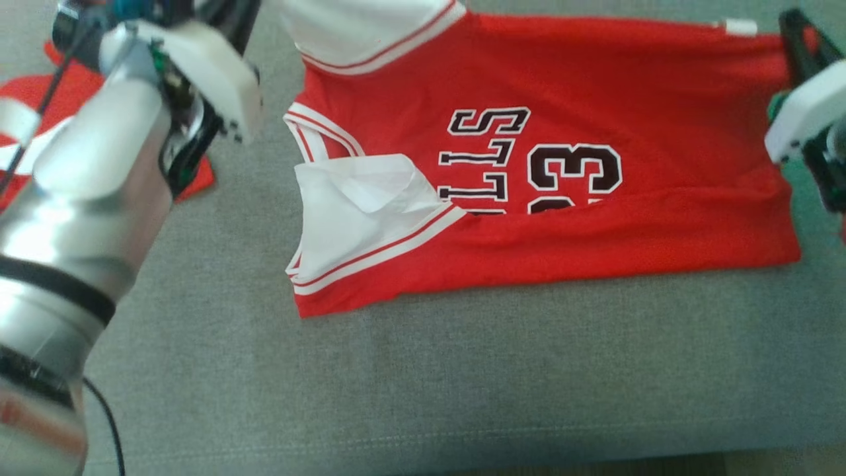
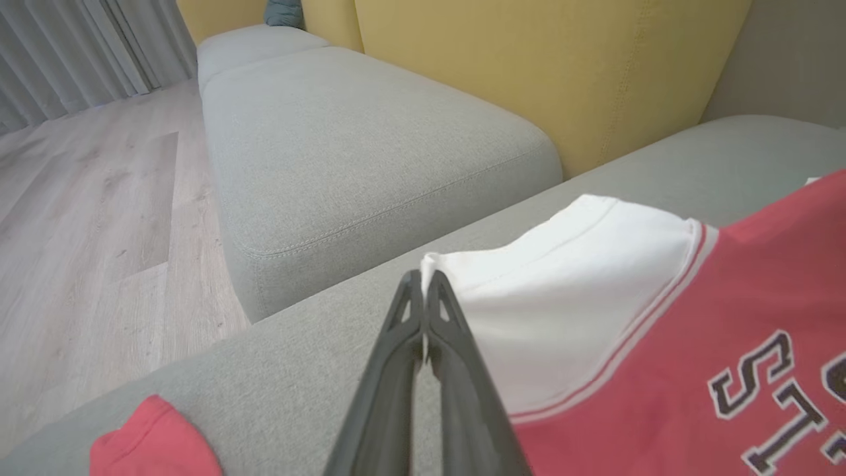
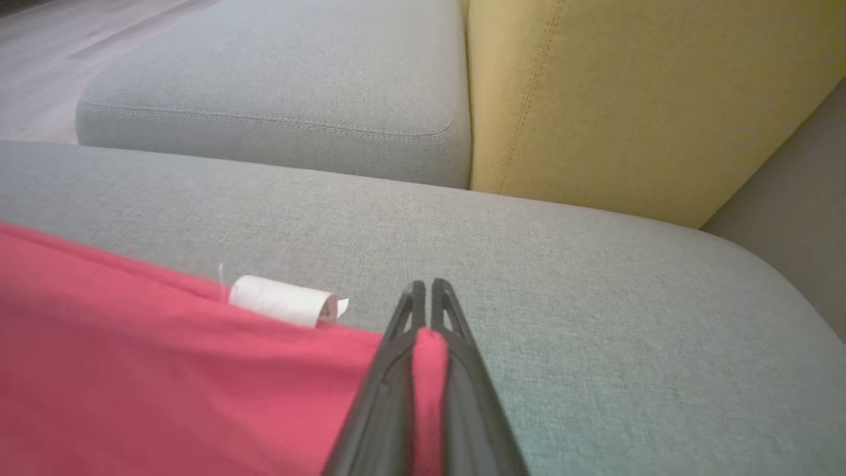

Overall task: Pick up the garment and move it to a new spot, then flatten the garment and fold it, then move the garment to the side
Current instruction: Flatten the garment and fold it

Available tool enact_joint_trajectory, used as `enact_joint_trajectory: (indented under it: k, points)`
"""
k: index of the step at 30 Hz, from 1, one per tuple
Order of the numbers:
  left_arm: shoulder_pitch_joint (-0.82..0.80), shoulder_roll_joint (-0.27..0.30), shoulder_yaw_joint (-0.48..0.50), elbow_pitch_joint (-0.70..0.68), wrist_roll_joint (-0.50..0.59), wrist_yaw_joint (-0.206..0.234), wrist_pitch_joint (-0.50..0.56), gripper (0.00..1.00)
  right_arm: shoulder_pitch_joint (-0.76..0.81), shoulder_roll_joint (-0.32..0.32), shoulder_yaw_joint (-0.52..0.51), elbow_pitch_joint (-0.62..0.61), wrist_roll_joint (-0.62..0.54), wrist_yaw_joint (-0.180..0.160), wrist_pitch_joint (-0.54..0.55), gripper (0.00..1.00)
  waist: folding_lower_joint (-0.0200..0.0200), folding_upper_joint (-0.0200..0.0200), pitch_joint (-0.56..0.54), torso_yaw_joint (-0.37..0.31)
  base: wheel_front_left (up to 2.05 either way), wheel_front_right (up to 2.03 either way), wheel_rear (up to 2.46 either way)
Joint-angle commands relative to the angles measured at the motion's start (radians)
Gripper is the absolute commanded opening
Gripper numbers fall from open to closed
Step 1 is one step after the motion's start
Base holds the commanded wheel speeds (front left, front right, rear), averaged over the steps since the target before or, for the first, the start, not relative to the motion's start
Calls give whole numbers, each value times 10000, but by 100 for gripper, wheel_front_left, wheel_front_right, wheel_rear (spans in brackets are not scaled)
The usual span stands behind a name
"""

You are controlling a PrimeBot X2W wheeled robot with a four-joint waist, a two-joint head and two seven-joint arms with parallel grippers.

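The garment (image 1: 595,86) is a red jersey with white sleeves and black lettering, spread across the grey sofa cushion (image 1: 462,370). Its near edge is folded up over the lettering. My left gripper (image 1: 246,16) is at the top left, shut on the edge of the far white sleeve (image 2: 562,284); the left wrist view shows the left gripper (image 2: 423,284) pinching that cloth. My right gripper (image 1: 792,26) is at the far right, and the right wrist view shows the right gripper (image 3: 426,297) shut on a red hem corner of the garment (image 3: 165,370).
Another red cloth (image 1: 26,99) lies left of my left arm, and this red cloth (image 2: 152,436) also appears in the left wrist view. A white tag (image 3: 281,301) sticks out at the hem. A yellow backrest (image 2: 529,66) and a second grey cushion (image 2: 344,132) lie beyond, with wooden floor (image 2: 79,198) further off.
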Motion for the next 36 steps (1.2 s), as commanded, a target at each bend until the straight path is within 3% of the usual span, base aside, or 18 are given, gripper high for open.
enact_joint_trajectory:
  k: [1,10,23,28,34,35,36]
  points:
    - [-122,593,186,-434,-18,-20,17,0,355,-380,226,-408,255,-7,203,0,0,0,-309,76,0,0,0]
    - [1394,1643,-253,-2608,-368,5,1113,0,1695,-1283,931,-1590,1506,-7,1544,0,0,0,-1120,215,0,0,0]
    - [3759,3712,-789,-7259,-1469,1125,3624,0,3191,-2542,1481,-3478,2936,-7,3618,0,0,0,-1767,247,0,0,0]
    - [4130,4023,-996,-8028,-1612,1369,4101,0,3501,-2695,1595,-3829,3045,-7,4157,0,0,0,-1769,204,0,0,0]
    - [4205,3973,-1183,-8067,-1431,1516,4187,0,3718,-2686,1664,-4010,2905,-7,4412,0,0,0,-1737,141,0,0,0]
    - [4213,3939,-1228,-8018,-1390,1514,4186,0,3743,-2667,1654,-4026,2910,-7,4451,9,0,0,-1742,127,0,0,0]
    - [4228,3899,-1270,-7966,-1360,1514,4185,0,3753,-2657,1638,-4044,2890,-7,4460,77,0,0,-1750,111,0,0,0]
